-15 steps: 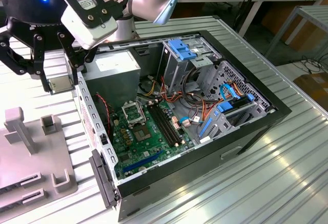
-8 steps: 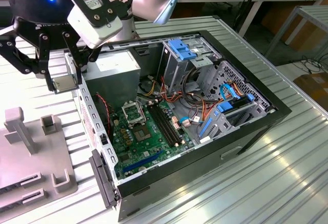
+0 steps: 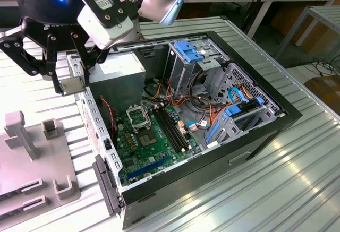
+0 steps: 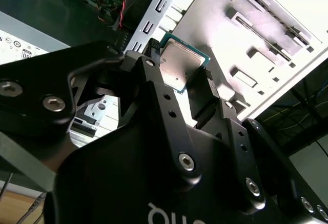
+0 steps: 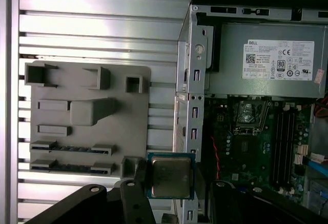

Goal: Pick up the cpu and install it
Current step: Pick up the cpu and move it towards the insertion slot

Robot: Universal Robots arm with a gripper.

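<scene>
We see the gripper [image 5: 170, 182] closed narrowly on the cpu [image 5: 170, 175], its two black fingers [image 4: 154, 75] pressing on opposite edges of the chip. That hold leaves the silvery metal face and the green rim uncovered, and it keeps the pads off the flat sides. We judge this to be deliberate, since an edge grip leaves the whole underside free to meet a seat. In both wrist views the chip sits square between the fingers and is not skewed.

In the exterior view the chip hangs in the air above the side wall of the open computer case [image 3: 289, 116], at the exterior view's left and near the grey power supply [image 3: 118, 75]. The first wrist view shows it between the grey parts tray [image 5: 89, 112] on the ribbed table [image 3: 265, 189] and the motherboard [image 3: 154, 147], touching neither.

The socket [image 5: 249, 114] lies flat on the board just below the power supply, well apart from the chip. The case lies on its side with the panel off, so the board faces upward and can be reached from above. The pick-up looks done and the chip is not yet seated in the socket
</scene>
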